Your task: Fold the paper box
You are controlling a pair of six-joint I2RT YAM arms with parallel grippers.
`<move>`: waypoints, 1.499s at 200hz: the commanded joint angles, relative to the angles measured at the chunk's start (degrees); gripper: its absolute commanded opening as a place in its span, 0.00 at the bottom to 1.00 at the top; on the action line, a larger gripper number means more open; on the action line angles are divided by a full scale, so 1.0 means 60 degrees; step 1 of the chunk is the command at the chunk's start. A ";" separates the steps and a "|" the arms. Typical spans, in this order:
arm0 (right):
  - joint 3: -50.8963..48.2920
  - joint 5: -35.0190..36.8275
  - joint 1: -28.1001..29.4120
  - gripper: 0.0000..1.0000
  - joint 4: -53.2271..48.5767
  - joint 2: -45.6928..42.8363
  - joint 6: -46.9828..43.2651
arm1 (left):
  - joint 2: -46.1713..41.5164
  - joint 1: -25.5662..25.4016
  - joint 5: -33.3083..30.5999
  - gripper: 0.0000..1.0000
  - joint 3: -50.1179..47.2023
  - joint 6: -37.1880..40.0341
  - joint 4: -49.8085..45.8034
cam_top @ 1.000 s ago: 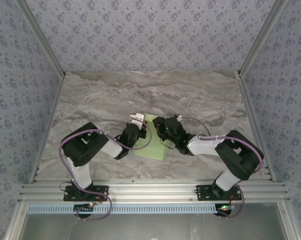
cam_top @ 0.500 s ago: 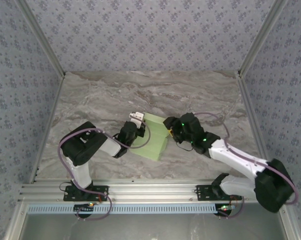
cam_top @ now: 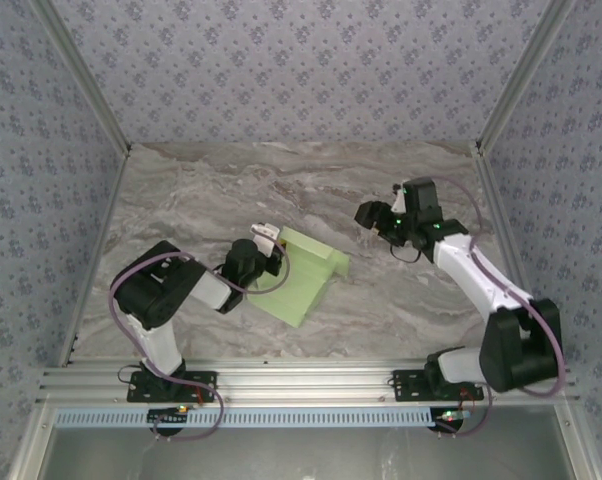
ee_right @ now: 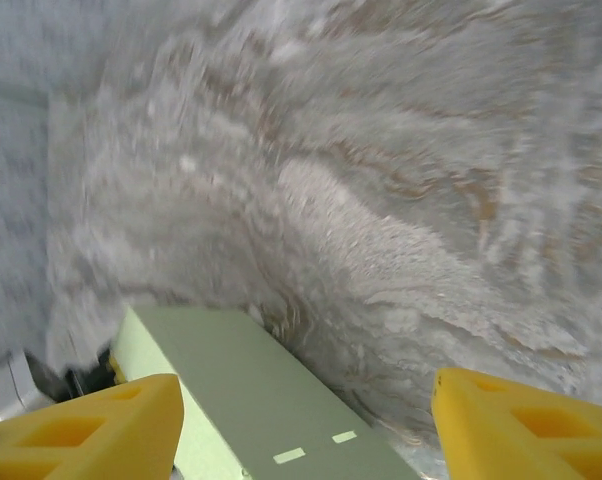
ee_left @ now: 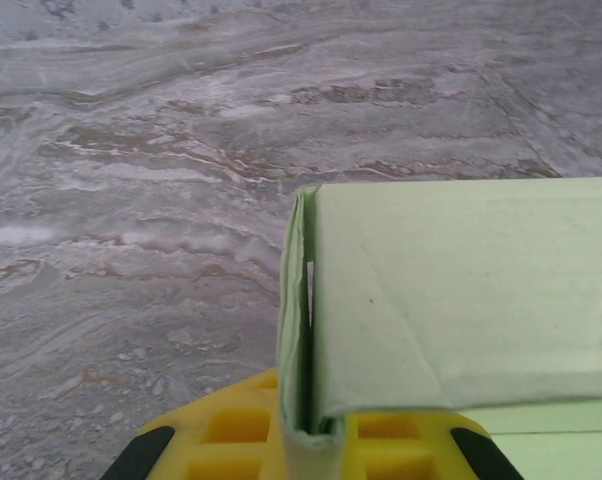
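1. L pincer (ee_left: 306,440): closed on the paper box (ee_left: 461,300). Doubled card edge is nipped between my yellow pads (ee_left: 231,430). Rest of box runs fwd and to the right of the pads.
2. R pincer (ee_right: 311,430): open, jaws wide, nothing between them. Box (ee_right: 251,400) lies below and ahead of it, well apart.
3. Box, top view (cam_top: 306,275): pale green, lying on the table (cam_top: 231,190). Far-left corner sits at L pincer (cam_top: 269,248). R pincer (cam_top: 366,213) is off past the box's far-right end, not touching.
4. Step in hand (my est.): mid-fold. Body looks part formed, L side anchoring, R side free between presses.
5. Next move calls for (est.): bring R pincer down to the box's free end, line up w/ the flap or edge there, and push or tuck while L holds firm. Thin card, so go gently or it may crease or slip from the pads.
6. View diffs:
 - L wrist: shows card layers at the grip and a narrow gap along the fold, not readable from top.
 - Top: shows both arms and the stepped outline at the box's right end.
 - R wrist: blurred; shows box's long face w/ two small pale marks.
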 commanded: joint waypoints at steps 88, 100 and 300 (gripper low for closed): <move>0.2560 -0.1319 0.1948 0.50 -0.1687 0.3210 -0.3975 | 0.0757 0.0057 0.0955 0.10 0.0219 0.0020 0.0978; 0.2700 -0.1285 0.2104 0.46 -0.1832 0.3418 -0.4095 | 0.0721 0.0043 0.0859 0.11 0.0152 0.0108 0.0983; 0.3452 0.0451 0.2992 0.33 -0.2925 0.4115 -0.4227 | 0.0759 0.0089 0.0260 0.33 -0.0735 -0.0027 0.2335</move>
